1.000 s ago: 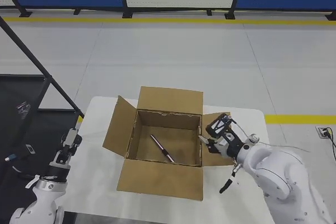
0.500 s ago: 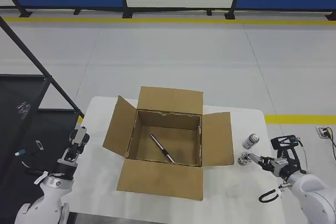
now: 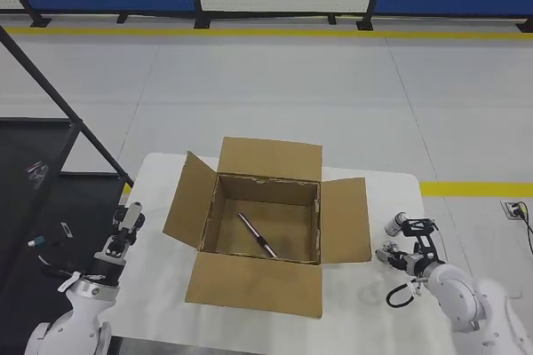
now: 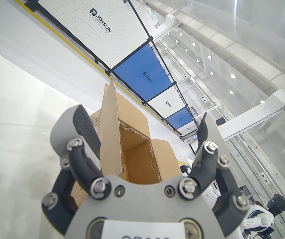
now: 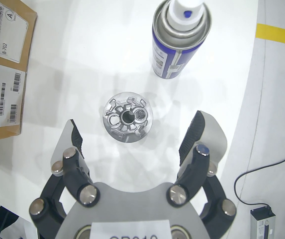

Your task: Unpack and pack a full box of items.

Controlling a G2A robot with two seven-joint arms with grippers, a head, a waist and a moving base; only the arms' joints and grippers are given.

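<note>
1. Right gripper point(image 5: 135, 125): the jaws are spread wide and carry nothing. I read it as hanging just above the table point(image 3: 160, 257), aimed down at the metal hub point(image 5: 128, 120). The hub lies in line with the gap between the fingers but touches neither.

2. Metal hub: it rests flat on the table, just beside the box's right flap. It is a round, bright cast part with a dark central bore, smaller holes around it and notched ribs at the rim. Laid flat like this, the rim offers the fingers two opposite faces for a grip.

3. Spray can point(image 5: 179, 38): it stands upright near the hub and apart from it. The body is blue and the nozzle white, with no cap on. I judge the spacing sufficient to grasp either item alone.

4. Box point(image 3: 258, 284): it sits mid-table with all four flaps folded outward, which keeps the opening free. One slim dark rod point(image 3: 256, 234) lies slantwise on its floor, so unpacking appears nearly complete.

5. Left gripper point(image 4: 143, 120): the jaws are parted and empty. It is parked at the table's left edge, facing the box.
</note>
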